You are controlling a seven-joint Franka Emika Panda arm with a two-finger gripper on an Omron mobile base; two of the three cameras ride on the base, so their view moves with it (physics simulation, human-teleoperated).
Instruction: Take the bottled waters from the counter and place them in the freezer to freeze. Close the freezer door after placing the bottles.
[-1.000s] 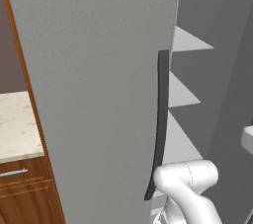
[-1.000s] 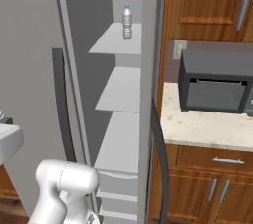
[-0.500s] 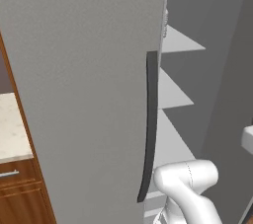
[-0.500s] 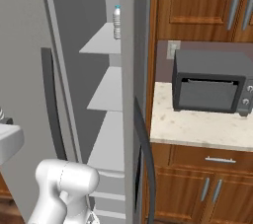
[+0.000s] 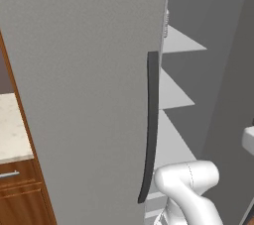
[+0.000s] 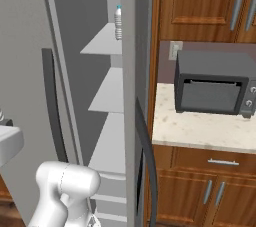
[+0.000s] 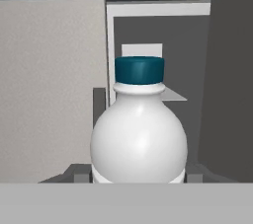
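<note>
Grey fridge metal takes up most of the left base view: the closed door next to the freezer, its long dark handle running down its edge. Past it, white shelves step back inside the freezer. A strip of beige counter shows at far left, and the white arm bends at the bottom.

From the right base view, 1 water bottle already stands on the top shelf. Beside the fridge, a grey toaster oven sits on the counter under wooden cabinets.

Looking along the hand, the second bottle sits right against the camera, teal cap up, facing the open freezer. The gripper looks clamped on it, the jaws pressed to either side of its body, though the fingertips are mostly hidden behind it.

So the step in hand seems to be carrying bottle 2 toward the freezer. Next would be reaching in between door and cabinet wall, setting it upright on a shelf, letting go, backing out, then pushing the door shut.
</note>
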